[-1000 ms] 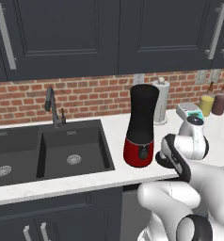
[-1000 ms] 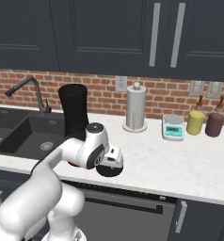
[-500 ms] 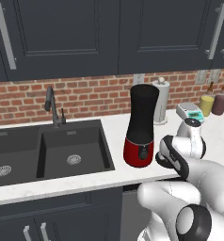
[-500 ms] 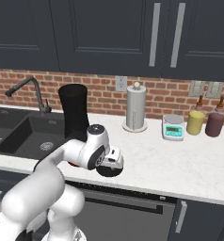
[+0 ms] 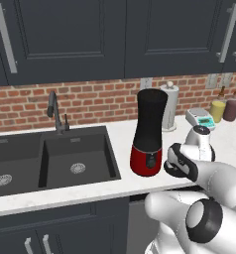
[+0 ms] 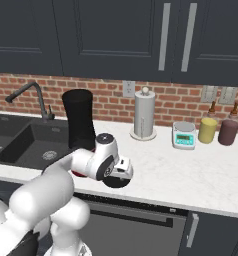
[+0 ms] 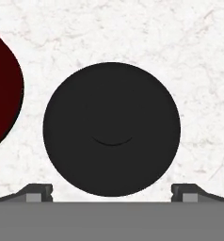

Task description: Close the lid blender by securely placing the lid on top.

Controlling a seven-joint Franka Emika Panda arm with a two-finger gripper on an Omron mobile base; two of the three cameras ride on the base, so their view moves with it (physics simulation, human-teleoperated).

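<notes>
My arm has dipped a little lower over the surface (image 7: 132,33), so the grab is close. The lid (image 7: 111,128) lies flat, centred under my end effector (image 7: 112,190), whose fingers stand apart on either side. The blender (image 5: 149,133) stands just beside it, uncovered.

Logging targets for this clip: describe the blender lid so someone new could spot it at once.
Start at the black double sink and move right along the white counter to the blender with the red base. The lid lies flat on the counter beside that base, under the gripper. It is a plain black disc, the lowest object there.
</notes>
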